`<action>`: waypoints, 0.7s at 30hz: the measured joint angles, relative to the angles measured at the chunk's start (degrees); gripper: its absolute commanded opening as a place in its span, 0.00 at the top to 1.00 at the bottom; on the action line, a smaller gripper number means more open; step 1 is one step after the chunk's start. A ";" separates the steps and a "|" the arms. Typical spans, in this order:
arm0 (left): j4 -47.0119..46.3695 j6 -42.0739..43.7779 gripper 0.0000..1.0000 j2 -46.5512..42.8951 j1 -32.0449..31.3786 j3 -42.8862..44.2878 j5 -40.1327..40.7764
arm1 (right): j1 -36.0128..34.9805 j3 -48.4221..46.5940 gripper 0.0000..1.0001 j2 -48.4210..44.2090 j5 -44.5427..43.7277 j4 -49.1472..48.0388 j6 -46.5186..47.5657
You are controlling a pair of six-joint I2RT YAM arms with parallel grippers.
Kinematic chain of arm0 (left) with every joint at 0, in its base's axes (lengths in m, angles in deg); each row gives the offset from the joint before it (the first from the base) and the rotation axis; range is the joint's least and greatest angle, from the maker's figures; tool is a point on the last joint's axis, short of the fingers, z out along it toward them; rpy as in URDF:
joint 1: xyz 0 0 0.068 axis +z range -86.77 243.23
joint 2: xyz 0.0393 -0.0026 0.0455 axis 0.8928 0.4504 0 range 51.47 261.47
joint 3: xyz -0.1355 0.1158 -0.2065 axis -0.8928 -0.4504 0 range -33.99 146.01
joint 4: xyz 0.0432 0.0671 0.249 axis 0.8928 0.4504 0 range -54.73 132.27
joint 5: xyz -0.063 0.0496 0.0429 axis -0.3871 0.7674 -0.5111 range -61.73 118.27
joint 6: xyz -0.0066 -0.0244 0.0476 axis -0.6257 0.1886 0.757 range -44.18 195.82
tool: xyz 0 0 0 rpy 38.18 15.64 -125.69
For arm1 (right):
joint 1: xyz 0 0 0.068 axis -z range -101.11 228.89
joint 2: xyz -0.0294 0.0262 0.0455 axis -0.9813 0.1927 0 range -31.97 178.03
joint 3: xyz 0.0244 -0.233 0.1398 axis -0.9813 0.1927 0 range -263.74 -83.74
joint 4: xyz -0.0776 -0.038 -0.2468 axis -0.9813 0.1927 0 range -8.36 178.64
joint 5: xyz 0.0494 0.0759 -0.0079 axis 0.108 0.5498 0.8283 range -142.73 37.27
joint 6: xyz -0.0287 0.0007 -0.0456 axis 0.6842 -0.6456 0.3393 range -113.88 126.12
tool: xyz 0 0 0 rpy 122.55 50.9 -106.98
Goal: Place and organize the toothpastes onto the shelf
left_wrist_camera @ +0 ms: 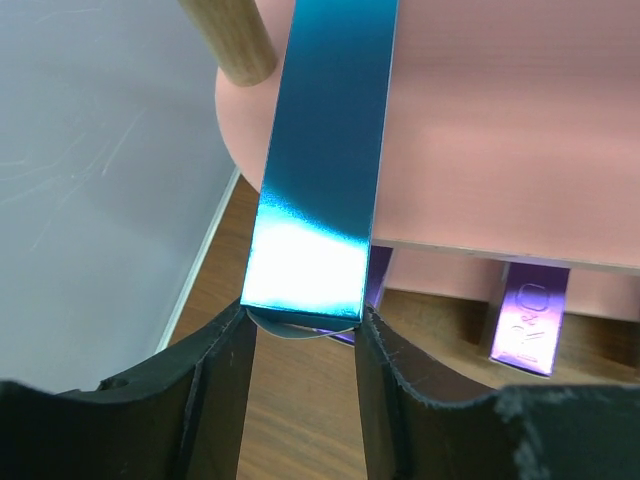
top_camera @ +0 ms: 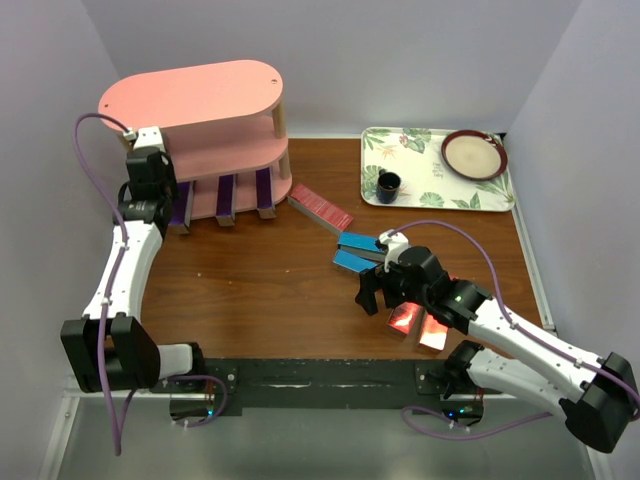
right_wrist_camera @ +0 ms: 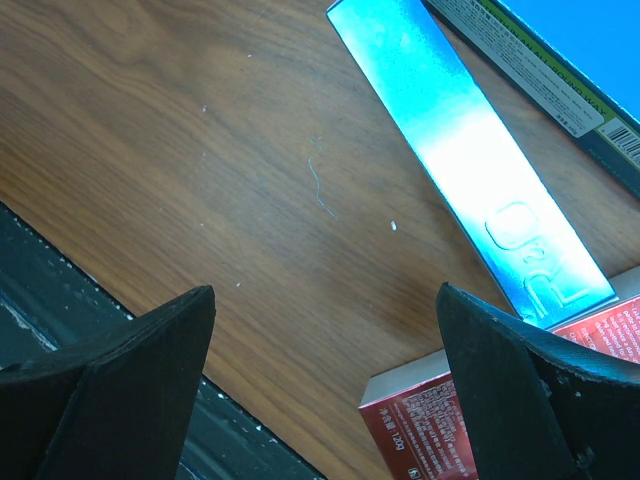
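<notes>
You are holding a blue carton (left_wrist_camera: 330, 150) in your left gripper (left_wrist_camera: 305, 330), jaws clamped on its near end so its length is reaching over a pink board of the shelf (left_wrist_camera: 500, 130), above the purple cartons (left_wrist_camera: 528, 315). Your right gripper (right_wrist_camera: 322, 298) is hovering with its jaws wide apart, over bare table to one side of a second blue carton (right_wrist_camera: 470, 170) beside a red carton (right_wrist_camera: 420, 420). The held carton's far end is running out of frame, and your arm is hiding it from above, so whether it is touching the board is unclear.

Blue carton (left_wrist_camera: 322, 150) at pink shelf (left_wrist_camera: 500, 130) — purple cartons (left_wrist_camera: 528, 322) beneath
</notes>
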 measured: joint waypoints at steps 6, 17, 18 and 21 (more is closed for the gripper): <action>-0.79 1.31 0.29 0.00 0.15 -0.85 0.98 | 0.00 0.00 0.03 0.00 0.00 0.00 0.00; 0.61 0.57 0.04 -5.79 0.35 -0.92 -1.68 | 0.00 -0.61 0.03 0.72 -0.70 0.68 -0.20; 0.66 0.37 0.03 -7.06 0.35 -1.07 -2.23 | 0.00 -0.98 0.03 1.05 -1.51 0.98 -0.42; 0.17 -0.61 0.01 -11.72 0.37 -2.95 -4.28 | 0.00 -2.21 0.03 2.23 -3.87 1.70 -1.16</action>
